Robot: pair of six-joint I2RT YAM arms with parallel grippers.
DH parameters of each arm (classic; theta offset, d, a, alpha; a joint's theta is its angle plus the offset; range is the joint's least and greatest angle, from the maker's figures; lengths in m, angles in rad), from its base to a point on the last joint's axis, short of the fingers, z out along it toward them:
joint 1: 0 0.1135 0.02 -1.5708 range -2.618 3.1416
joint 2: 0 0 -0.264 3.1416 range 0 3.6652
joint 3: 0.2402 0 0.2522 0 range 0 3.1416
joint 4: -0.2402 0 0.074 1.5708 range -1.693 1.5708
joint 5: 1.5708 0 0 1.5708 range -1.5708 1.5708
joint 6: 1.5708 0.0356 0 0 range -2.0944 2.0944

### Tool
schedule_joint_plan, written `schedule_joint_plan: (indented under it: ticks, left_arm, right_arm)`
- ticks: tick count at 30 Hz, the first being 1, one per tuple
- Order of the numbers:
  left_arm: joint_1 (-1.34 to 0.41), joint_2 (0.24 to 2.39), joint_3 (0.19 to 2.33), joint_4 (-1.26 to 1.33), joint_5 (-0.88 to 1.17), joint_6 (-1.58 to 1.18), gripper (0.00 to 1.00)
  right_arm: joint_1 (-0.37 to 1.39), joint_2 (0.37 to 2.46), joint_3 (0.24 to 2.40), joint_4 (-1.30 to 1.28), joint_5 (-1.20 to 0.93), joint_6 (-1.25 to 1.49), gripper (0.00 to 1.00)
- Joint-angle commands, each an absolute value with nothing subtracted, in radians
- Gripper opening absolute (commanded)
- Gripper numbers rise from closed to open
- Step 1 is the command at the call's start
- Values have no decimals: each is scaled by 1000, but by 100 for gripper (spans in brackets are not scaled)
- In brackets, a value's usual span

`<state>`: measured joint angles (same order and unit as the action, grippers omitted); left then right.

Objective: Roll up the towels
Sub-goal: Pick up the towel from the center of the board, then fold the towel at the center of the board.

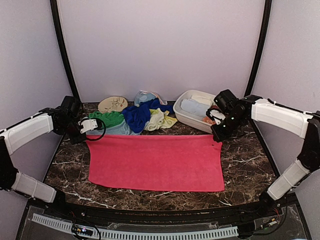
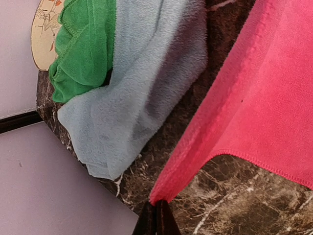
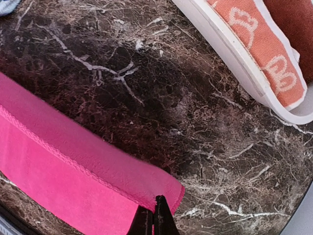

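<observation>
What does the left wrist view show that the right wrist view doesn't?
Only left wrist: the green towel, the edge of the tan patterned disc, and the left gripper shut on a corner of the pink-red towel. Only right wrist: the white basin holding an orange patterned cloth, and the right gripper shut on another corner. Both: that towel and the dark marble tabletop.

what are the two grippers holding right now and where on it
Both hold the pink-red towel: the left gripper pinches its far-left corner, the right gripper its far-right corner.
</observation>
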<state>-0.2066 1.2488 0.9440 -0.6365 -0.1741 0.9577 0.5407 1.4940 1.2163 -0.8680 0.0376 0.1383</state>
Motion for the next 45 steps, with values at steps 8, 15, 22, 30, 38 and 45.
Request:
schedule_joint_plan:
  ticks: [8,15,22,30,38,45]
  left_arm:
    - [-202,1389,1052,-481,-168,918,0]
    - [-202,1350,1032,-503,-97,881,0]
    - [-202,1220,887,-563,20,895,0]
    - [-206,1128,801,-687,164,950,0]
    - [-207,1100,737,-710,111,1006,0]
    - [-206,1083,707,-724,131,1016,0]
  right_arm:
    - [527,1546,1215,-767,108,106,0]
    - [527,1503,1195,-804,67,128,0]
    - [537,1422,1099,-816,14,181,0]
    - [596,1400,1016,-826,21,250,0]
    - [663,1383,990,-889,58,347,0]
    - [718,1325,924,-956,65,446,0]
